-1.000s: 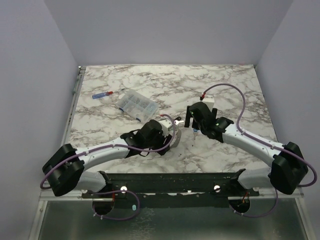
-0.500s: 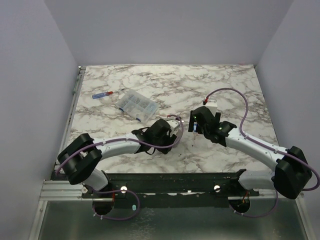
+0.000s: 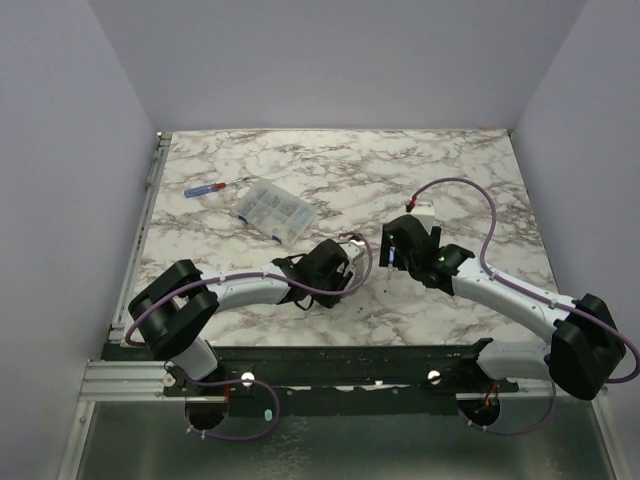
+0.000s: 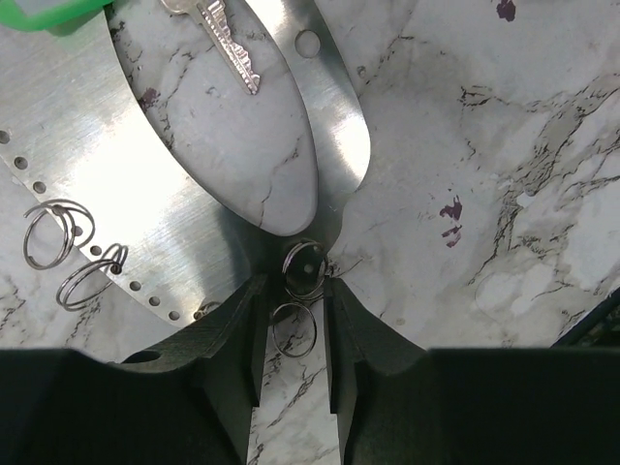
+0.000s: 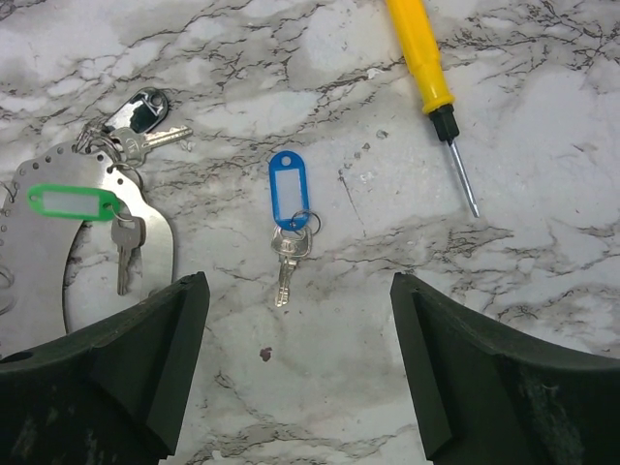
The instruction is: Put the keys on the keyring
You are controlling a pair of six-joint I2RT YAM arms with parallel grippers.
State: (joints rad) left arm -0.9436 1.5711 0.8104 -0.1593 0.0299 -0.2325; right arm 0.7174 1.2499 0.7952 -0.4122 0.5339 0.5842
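While leaving the flat steel keyring [image 4: 58,145] lying at upper left of the left wrist view, work right gripper [image 5: 298,291], jaws wide apart, and left gripper [image 4: 293,300], jaws narrowly apart, separately: drop squarely over the blue-tagged key [image 5: 291,208] mid-frame; pinch the small split ring [image 4: 294,331] at lower centre evenly.

Keyring [image 4: 126,194]: flat brushed-steel band with punched holes, lying flat on the marble. I see a green-tagged key [image 5: 73,201] resting on it, a black-headed key [image 5: 142,114] at its far edge, and a blue-tagged key [image 5: 291,208] loose just right.
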